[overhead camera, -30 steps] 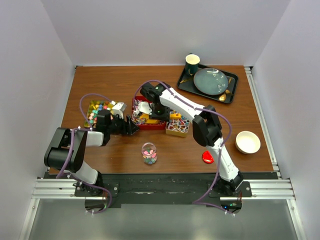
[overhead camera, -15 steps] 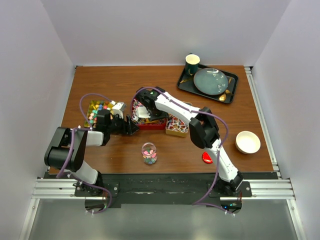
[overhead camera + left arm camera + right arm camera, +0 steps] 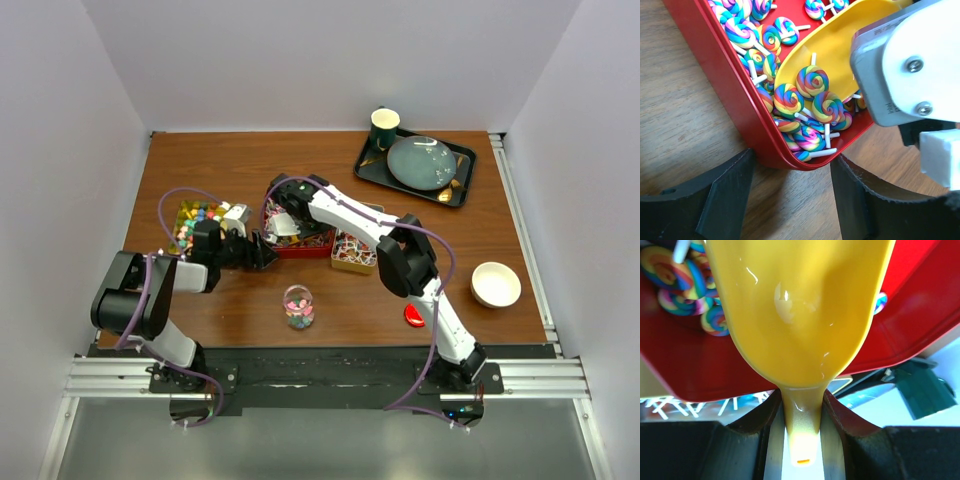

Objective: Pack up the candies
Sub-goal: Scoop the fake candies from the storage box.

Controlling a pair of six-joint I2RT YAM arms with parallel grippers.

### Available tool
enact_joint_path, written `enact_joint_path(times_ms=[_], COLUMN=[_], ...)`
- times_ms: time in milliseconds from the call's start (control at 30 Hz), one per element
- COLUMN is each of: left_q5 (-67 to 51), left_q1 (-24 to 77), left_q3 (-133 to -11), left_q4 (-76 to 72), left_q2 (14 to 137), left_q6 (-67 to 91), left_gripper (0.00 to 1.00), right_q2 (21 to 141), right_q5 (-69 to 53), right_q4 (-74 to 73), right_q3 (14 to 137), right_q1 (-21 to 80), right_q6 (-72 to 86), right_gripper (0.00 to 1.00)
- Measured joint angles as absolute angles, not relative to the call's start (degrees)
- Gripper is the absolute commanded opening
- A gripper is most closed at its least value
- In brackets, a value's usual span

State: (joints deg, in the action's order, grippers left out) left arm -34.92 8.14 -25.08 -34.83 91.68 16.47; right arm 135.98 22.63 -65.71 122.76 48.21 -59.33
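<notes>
Seen from above, the left pincer is sitting at the near-left corner of the red tray on the bench, and the right pincer is reaching into that tray.

In the left wrist view, the fingers are standing spread on either side of the tray corner. Swirled candies are lying in the yellow scoop and in the tray.

In the right wrist view, the right pincer is pinching the scoop's handle.

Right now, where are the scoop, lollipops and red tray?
yellow scoop (image 3: 800, 315), right wrist view, middle of its bowl
swirly lollipops (image 3: 812, 82), left wrist view, one swirl on the scoop
red tray (image 3: 725, 75), left wrist view, its rim
</notes>
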Motion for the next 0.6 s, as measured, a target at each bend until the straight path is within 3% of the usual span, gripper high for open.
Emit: enact_joint_path(times_ms=[433,600], left_q5=[-35.75,-36.47], left_q1=[7.84,7.51], left_q3=[-24.36,-24.25], left_q4=[-37.06,-37.87], left_q2=[92.27,92.71], left_q6=[16.97,17.02], left_gripper=[0.66,0.66], right_q2=[136.55,139.44], right_q5=[23.92,22.61], right_q4=[-64.95,-70.22], right_q3=[123.17,128.73], right_q1=[48.82,48.64], right_q6=[-60.49,-57.82], right_gripper=[0.0,0.0])
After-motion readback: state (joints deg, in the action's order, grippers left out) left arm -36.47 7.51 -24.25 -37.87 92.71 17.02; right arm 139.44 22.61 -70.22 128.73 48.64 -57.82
